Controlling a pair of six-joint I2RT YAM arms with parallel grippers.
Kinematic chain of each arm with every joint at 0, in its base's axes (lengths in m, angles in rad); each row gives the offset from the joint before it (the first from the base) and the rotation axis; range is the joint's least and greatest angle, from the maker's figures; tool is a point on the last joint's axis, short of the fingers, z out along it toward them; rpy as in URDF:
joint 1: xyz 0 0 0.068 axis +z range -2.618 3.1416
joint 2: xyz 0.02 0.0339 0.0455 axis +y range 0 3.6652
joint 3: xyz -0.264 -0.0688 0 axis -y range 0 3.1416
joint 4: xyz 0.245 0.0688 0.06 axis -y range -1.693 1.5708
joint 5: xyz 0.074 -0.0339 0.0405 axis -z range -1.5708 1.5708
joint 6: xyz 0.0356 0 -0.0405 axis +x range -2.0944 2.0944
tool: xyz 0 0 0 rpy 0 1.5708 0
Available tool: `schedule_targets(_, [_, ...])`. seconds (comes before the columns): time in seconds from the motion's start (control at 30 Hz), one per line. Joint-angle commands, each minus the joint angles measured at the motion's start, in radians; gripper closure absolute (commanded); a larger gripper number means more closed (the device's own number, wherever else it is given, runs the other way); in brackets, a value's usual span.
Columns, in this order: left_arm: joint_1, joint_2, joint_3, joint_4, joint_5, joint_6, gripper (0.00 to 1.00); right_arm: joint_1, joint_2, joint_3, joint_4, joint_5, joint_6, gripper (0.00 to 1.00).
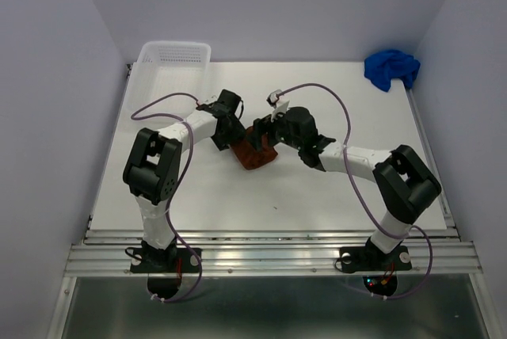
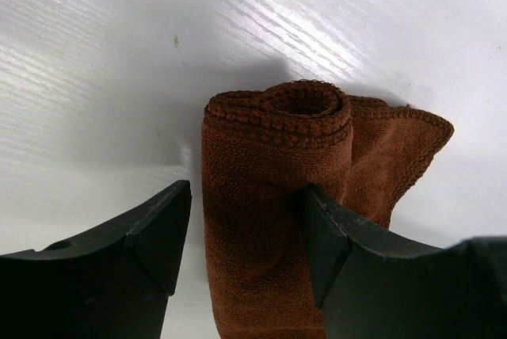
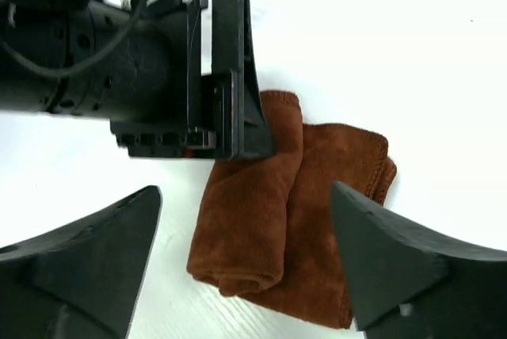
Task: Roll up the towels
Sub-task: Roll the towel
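Observation:
The rust-brown towel (image 1: pixel 255 155) lies mid-table, partly rolled: a thick roll on one side and a flat folded flap beside it (image 3: pixel 269 220). My left gripper (image 1: pixel 236 135) is open and low over the roll (image 2: pixel 269 165). Its right finger (image 2: pixel 333 236) touches the cloth, and its left finger stands a little clear. My right gripper (image 1: pixel 265 135) is wide open and hovers above the towel's other end (image 3: pixel 245 196), holding nothing. In the right wrist view the left gripper's finger (image 3: pixel 245 117) rests on the roll's far end. The blue towel (image 1: pixel 391 68) lies crumpled at the far right corner.
A white perforated basket (image 1: pixel 170 66) stands at the far left corner. White walls close in the table on the left, back and right. A metal rail (image 1: pixel 269 253) runs along the near edge.

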Motion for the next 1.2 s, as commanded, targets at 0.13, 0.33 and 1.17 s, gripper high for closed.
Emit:
schedule_targets(0.13, [0.0, 0.018, 0.057, -0.128, -0.047, 0.003, 0.34, -0.013, 0.055, 0.131, 0.101, 0.243, -0.025, 0.0])
schedule_targets(0.33, [0.0, 0.001, 0.07, -0.153, -0.042, -0.013, 0.34, -0.013, -0.008, 0.128, 0.005, 0.278, 0.001, 0.0])
schedule_targets(1.17, [-0.007, 0.066, 0.176, -0.219, -0.019, -0.028, 0.34, 0.271, 0.101, 0.177, -0.288, 0.381, -0.432, 0.0])
